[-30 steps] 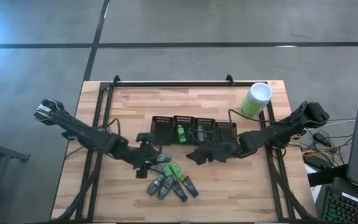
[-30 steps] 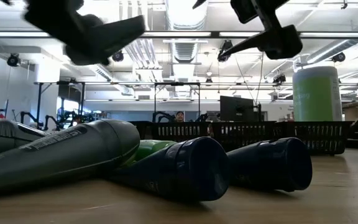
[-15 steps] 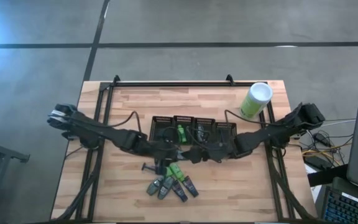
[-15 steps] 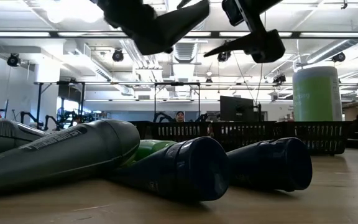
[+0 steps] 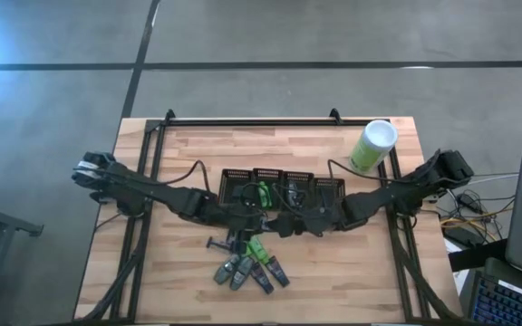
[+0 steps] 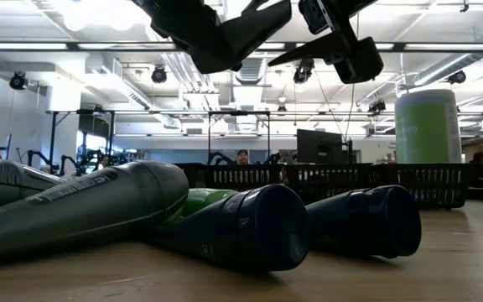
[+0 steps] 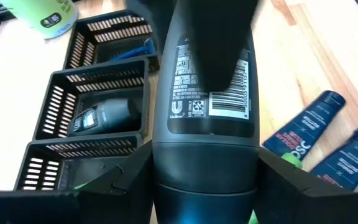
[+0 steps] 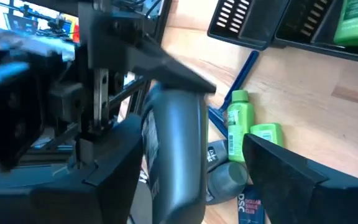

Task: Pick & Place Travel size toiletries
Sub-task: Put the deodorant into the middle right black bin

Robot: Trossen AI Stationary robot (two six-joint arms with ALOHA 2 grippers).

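My left gripper (image 5: 250, 217) is shut on a dark grey tube (image 7: 207, 124), held above the table's middle just in front of the row of black mesh baskets (image 5: 284, 188). My right gripper (image 5: 275, 224) is open and faces it. Its fingers (image 8: 123, 168) stand on either side of the same tube (image 8: 179, 155). I cannot tell whether one of them touches it. The other toiletries lie in a pile (image 5: 247, 267) on the wood below: green, grey and navy tubes. A thin razor (image 5: 216, 244) lies beside the pile. One green tube (image 5: 264, 194) lies in a basket. My left gripper pinches the grey tube between its two fingers at the broad cap end (image 7: 166, 168). The tube sticks out forward, along the fingers, with its label side (image 7: 210, 93) toward the wrist camera. It is lifted clear of the table.
The baskets also hold a grey tube (image 7: 104, 115) and a blue razor (image 7: 135, 50). A tall light-green canister with a white lid (image 5: 373, 145) stands at the far right. Navy tubes (image 7: 309, 124) lie on the wood below the held tube. Cables and a laptop lie beyond the table's right edge.
My left gripper has gone up and toward the table's right and far side, carrying the grey tube from beside the pile to the middle. My right gripper has moved a little toward the left, and its fingers now stand around the tube.
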